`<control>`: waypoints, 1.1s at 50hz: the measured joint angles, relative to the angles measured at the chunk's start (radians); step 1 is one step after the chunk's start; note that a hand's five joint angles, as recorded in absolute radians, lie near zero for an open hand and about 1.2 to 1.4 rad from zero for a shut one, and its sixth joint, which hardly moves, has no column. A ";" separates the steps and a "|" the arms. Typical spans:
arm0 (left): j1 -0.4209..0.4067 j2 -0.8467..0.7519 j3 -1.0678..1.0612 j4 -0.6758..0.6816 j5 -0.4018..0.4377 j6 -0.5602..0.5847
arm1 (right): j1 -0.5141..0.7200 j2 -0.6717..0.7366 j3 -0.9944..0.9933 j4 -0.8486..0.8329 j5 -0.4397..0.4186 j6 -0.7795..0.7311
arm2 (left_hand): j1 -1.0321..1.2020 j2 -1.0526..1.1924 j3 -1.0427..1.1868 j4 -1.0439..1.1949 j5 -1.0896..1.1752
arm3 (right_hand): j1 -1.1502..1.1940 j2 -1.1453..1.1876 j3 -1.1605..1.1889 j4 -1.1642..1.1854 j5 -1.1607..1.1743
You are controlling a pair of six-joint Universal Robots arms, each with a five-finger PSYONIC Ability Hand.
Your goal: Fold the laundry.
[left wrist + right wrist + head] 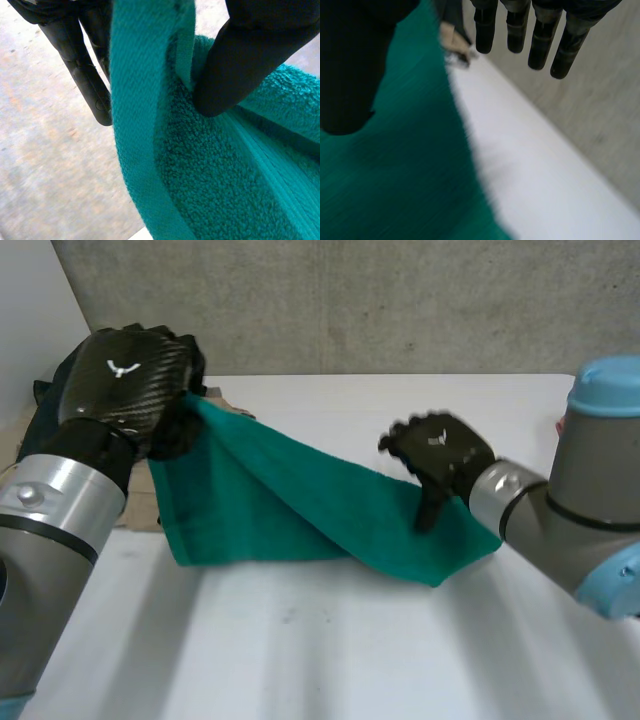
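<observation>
Laundry duty at a white counter: a two-armed robot has a teal terry-cloth towel stretched between its hands. The far-left corner is raised and the rest slopes down to the right, where the lower edge and right end rest on the counter. The left hand grips the raised corner; its wrist view shows the hemmed edge pinched between the fingers and the thumb. The right hand sits at the towel's upper edge near the right end. Its fingers are straight and released, hanging past the edge over bare counter, while its thumb is over the cloth; nothing is clamped there.

The towel looks soft, thick-piled and light, limp enough to sag wherever it is unsupported, and grippy rather than slippery. The flat woven hem and the corners appear the best places to pinch. The right hand would likely need to close on the corner nearest it before any fold can be carried over.

The counter is smooth, matt and bare on the near side. At the far left, behind the left arm, lie a dark bundle of cloth and a tan flat piece, possibly cardboard. A grey concrete wall closes the far side.
</observation>
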 measured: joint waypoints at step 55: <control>0.016 0.137 -0.076 -0.088 -0.011 -0.006 | -0.013 0.238 -0.234 -0.158 -0.144 -0.187 | 0.000 0.002 0.002 0.004 0.000 | 0.172 0.239 0.252 0.247 0.250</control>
